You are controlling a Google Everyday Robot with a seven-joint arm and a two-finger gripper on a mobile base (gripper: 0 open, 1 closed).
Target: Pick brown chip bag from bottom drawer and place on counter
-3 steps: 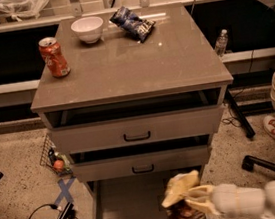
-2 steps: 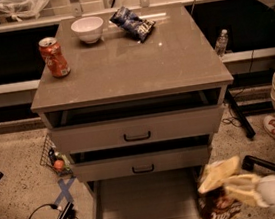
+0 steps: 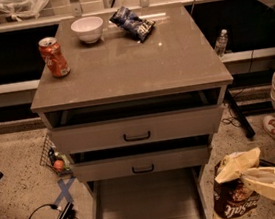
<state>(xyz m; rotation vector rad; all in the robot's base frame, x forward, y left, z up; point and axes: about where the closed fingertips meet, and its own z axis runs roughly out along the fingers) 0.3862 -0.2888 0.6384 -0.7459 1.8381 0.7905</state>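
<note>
In the camera view, the pincer (image 3: 258, 182) sits at the lower right, clenched on the tan upper end of the brown chip bag (image 3: 231, 201), which hangs down and to the left of it with its white lettering showing. A second ago the bag was over the right front part of the bottom drawer (image 3: 147, 203). Since then the arm has carried it rightward and a little up, so it is now outside the drawer's right rail, over the speckled floor. The drawer, to the left of the pincer, is left with its pale floor showing nothing on it. By my reading the pick is done and what remains is the lift. The tabletop (image 3: 137, 68) lies well up and to the left of the pincer, so the bag has a long rise to make past the two upper drawer fronts. On it, far from the pincer, stand a soda can (image 3: 53, 57) and a white bowl (image 3: 87, 29), with a blue snack bag (image 3: 132, 23) lying beside them, while its near right part looks free for a landing.
</note>
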